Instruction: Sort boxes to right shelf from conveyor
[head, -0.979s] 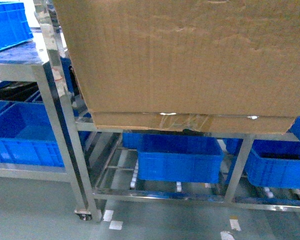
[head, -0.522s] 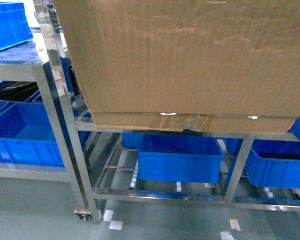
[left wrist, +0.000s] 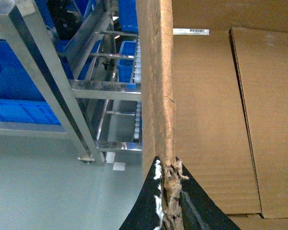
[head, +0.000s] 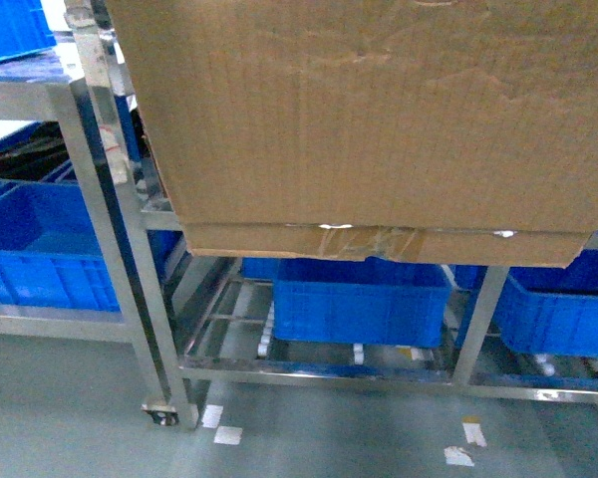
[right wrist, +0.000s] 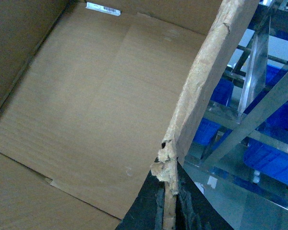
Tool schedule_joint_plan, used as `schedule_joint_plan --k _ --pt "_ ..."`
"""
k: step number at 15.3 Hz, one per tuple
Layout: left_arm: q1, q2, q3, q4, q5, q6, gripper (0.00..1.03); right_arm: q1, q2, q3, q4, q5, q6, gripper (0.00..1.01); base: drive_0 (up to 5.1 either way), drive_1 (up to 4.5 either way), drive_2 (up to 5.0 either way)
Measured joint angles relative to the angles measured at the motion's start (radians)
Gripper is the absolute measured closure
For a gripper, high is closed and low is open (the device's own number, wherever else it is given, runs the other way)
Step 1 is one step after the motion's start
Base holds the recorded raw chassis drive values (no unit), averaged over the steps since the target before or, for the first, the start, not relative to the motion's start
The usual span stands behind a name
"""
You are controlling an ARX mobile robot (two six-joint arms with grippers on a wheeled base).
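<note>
While the head view shows the box [head: 379, 119] held high before the right shelf [head: 130, 249], we see left gripper [left wrist: 169, 201] and right gripper [right wrist: 169, 201] each pinching torn rim, which may rip.

Soft, slightly dim indoor light with a cool blue cast. The head view is grainy and mildly blurred — small glare spots on the box [head: 379, 119] tape and the steel shelf [head: 110, 149] posts. Wrist views are soft — black grippers nearly featureless.
</note>
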Motion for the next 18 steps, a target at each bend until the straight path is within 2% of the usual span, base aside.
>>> schedule_joint_plan --k 18 --pt "-0.003 0.002 0.000 -0.005 0.000 0.000 1.01 0.000 0.002 0.000 -0.002 0.000 0.000 0.99 0.0 0.00 0.0"
